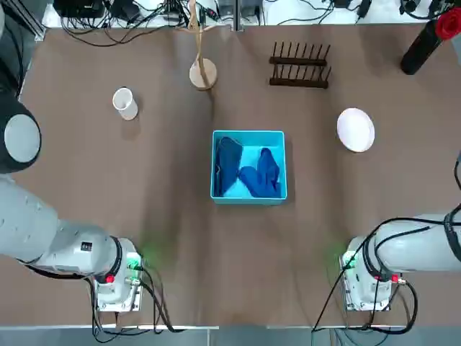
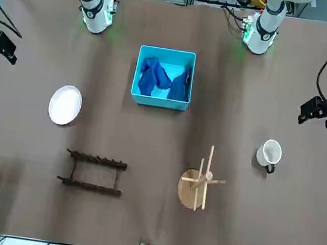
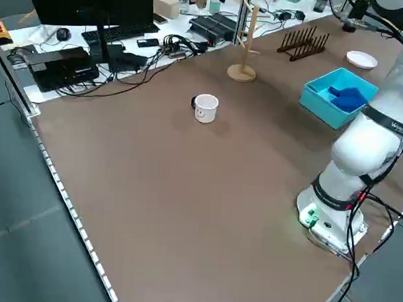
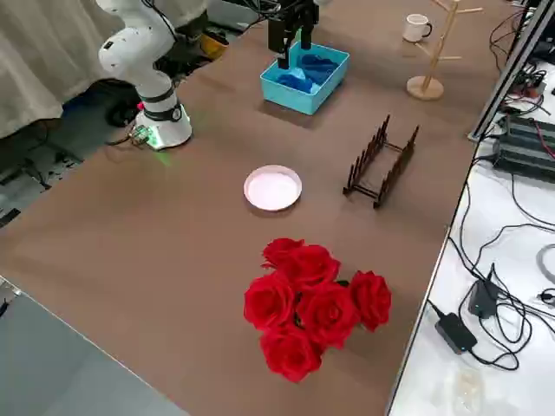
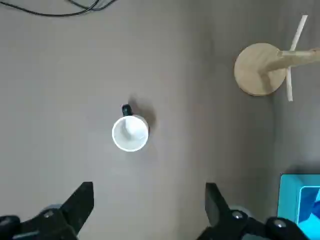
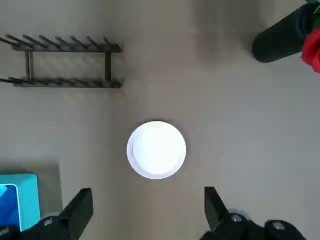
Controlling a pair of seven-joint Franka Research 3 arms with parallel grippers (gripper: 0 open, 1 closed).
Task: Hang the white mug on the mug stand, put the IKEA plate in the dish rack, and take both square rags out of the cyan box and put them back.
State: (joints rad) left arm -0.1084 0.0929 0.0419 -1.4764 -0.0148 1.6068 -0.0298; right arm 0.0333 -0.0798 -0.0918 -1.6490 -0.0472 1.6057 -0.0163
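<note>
Both hands, left (image 5: 145,210) and right (image 6: 145,212), hover wide open and empty; nothing is started, so the left must descend onto the small white cylindrical mug (image 5: 130,133) near the bench's left edge.

The table (image 1: 144,216) has a matt brown surface, and the box (image 1: 248,135) on it looks like smooth cyan plastic holding soft, crumpled blue cloth rags (image 1: 248,173). The mug stand (image 2: 198,185) is pale bare wood and the dish rack (image 2: 92,173) dark wood. The mug (image 5: 130,133) and plate (image 6: 156,149) are smooth and white.
</note>
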